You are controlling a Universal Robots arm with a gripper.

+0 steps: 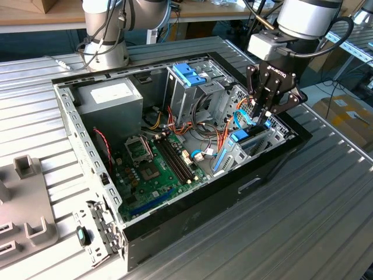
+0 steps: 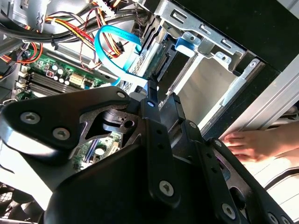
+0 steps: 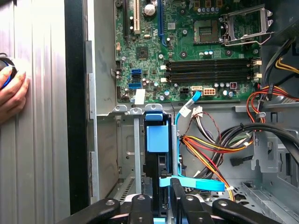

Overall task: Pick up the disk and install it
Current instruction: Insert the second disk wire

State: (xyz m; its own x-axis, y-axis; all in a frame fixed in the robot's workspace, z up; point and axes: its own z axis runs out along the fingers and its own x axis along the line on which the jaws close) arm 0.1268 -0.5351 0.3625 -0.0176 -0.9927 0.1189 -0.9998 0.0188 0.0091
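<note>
While the open computer case (image 1: 76, 116) lies on the ribbed metal table (image 1: 326, 216), the arm reaches down into the case's corner at about three o'clock in the exterior view, where the drive bay (image 1: 262, 137) sits. At ten o'clock from that corner stands the metal drive cage (image 1: 189, 93) with its blue plastic bracket (image 1: 187, 73) on top, and at nine o'clock the motherboard (image 1: 154, 169) covers the floor of the case.

The gripper (image 1: 260, 111) hangs directly over the bay, its fingers pointing down, and the disk (image 3: 156, 154) stands on edge between them. In the first wrist view the fingertips (image 3: 141, 205) appear closed on the near edge of the disk, one to each side of its thin body. So the disk lies straight ahead of the gripper, not to either side.

Its long axis runs away from the fingers toward twelve o'clock in that view, pointing at the motherboard, with the light blue carrier rail facing the camera. It looks partly seated in the bay's slot, though how deep I cannot tell.

A flat blue cable (image 3: 194, 183) crosses just beside the fingers. A person's hand (image 3: 11, 93) rests on the table outside the case wall, well apart from the gripper.
</note>
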